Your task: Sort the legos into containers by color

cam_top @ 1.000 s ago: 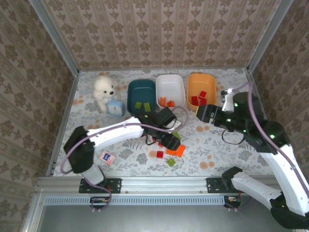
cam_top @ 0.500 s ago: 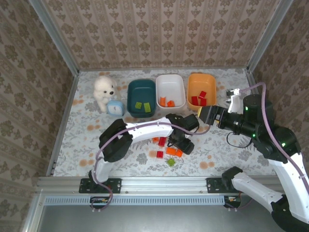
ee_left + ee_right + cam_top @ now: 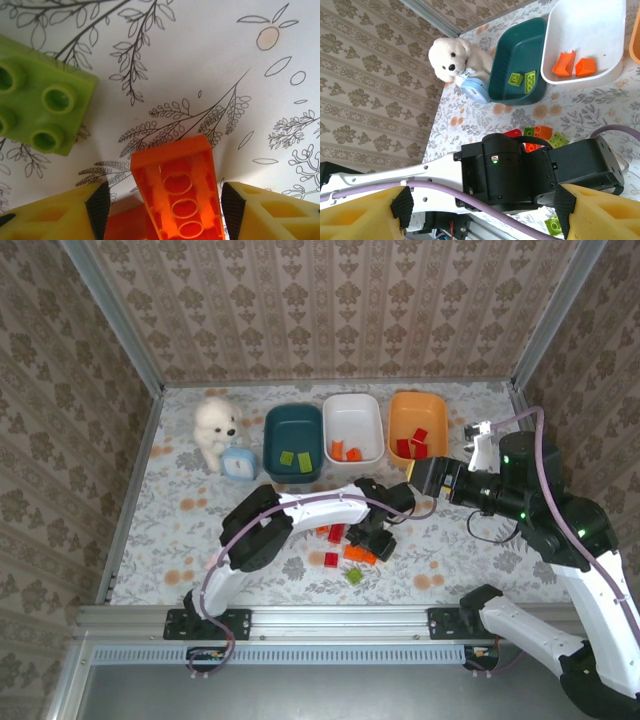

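Your orange oblong brick (image 3: 176,187) lies on the floral counter (image 3: 210,60), in the loose heap (image 3: 345,545) just in front of the tubs. Its hollow underside is turned toward the wrist camera, and a light green brick (image 3: 42,107) sits nearby on its left. The left end effector (image 3: 165,209) straddles the brick, jaws open, one pad on each side. The pad on the camera's right sits so close that I can't tell whether it touches.

So you are at the grasp of an orange piece. Next, I judge, you need to close squarely on its long sides, lift clear of the heap, and carry it to the white tub (image 3: 355,422), where two orange bricks (image 3: 567,64) already lie. The right end effector (image 3: 484,205) hangs open and empty near the orange tub (image 3: 417,415).
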You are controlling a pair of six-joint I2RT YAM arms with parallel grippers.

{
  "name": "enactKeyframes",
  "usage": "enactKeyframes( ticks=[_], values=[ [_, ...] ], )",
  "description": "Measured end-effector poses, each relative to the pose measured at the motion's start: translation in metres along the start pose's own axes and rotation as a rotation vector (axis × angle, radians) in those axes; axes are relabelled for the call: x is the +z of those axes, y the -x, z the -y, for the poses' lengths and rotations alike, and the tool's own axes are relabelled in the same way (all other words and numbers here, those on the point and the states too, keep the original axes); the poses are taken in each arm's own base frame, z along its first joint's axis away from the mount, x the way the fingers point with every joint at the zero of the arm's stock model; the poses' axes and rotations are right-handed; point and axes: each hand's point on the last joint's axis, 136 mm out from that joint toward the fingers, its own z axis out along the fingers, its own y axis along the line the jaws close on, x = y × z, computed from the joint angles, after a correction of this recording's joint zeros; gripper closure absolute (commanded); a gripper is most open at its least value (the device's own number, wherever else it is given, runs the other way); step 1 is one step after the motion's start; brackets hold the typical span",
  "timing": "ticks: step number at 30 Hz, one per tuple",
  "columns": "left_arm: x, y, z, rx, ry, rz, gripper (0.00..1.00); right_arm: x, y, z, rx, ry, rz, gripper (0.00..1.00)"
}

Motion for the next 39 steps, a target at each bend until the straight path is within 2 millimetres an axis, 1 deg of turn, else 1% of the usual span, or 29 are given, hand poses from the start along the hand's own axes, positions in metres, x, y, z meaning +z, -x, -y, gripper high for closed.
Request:
enactKeyframes(
  ticks=[7,12,15,16,18,20,24,26,30,33,34,36,38,39],
  values=[
    [-0.004,0.002,0.009,0.018,-0.003,0.004,0.44,0.001,0.001,0.002,0.005,-0.004,0.002,0.22],
    [-0.002,0.001,0.011,0.022,0.01,-0.016,0.49,0.003,0.001,0.003,0.01,-0.007,-0.002,0.22],
    [0.006,-0.001,0.006,0.02,0.039,-0.031,0.55,0.002,0.002,0.004,0.014,-0.007,0.0,0.22],
    [0.005,0.0,0.006,0.02,0.041,-0.03,0.58,0.002,0.002,0.004,0.015,-0.007,0.0,0.22],
    [0.005,0.0,0.005,0.021,0.05,-0.03,0.59,0.002,0.002,0.004,0.016,-0.004,-0.001,0.22],
    [0.005,0.001,0.003,0.02,0.059,-0.03,0.62,0.003,0.002,0.004,0.017,-0.005,0.0,0.22],
    [0.004,0.001,0.002,0.027,0.073,-0.026,0.66,0.003,0.003,0.005,0.021,-0.007,0.001,0.23],
    [0.003,0.002,0.001,0.029,0.086,-0.021,0.66,0.004,0.004,0.006,0.023,-0.009,0.002,0.23],
    [-0.002,0.009,-0.011,-0.002,0.104,-0.014,0.66,0.004,0.007,0.009,0.031,-0.02,0.01,0.23],
    [-0.022,0.03,-0.027,-0.06,0.09,0.032,0.66,0.002,0.016,0.008,0.038,-0.025,0.031,0.23],
    [-0.034,0.043,-0.034,-0.088,0.077,0.064,0.66,0.002,0.02,0.007,0.038,-0.024,0.041,0.23],
    [-0.062,0.068,-0.05,-0.139,0.047,0.142,0.66,0.001,0.03,0.002,0.036,-0.017,0.068,0.23],
    [-0.099,0.101,-0.071,-0.201,0.007,0.25,0.66,0.001,0.042,-0.002,0.031,-0.005,0.094,0.24],
    [-0.114,0.113,-0.081,-0.224,-0.006,0.293,0.66,0.003,0.046,-0.004,0.03,0.001,0.101,0.24]
  ],
)
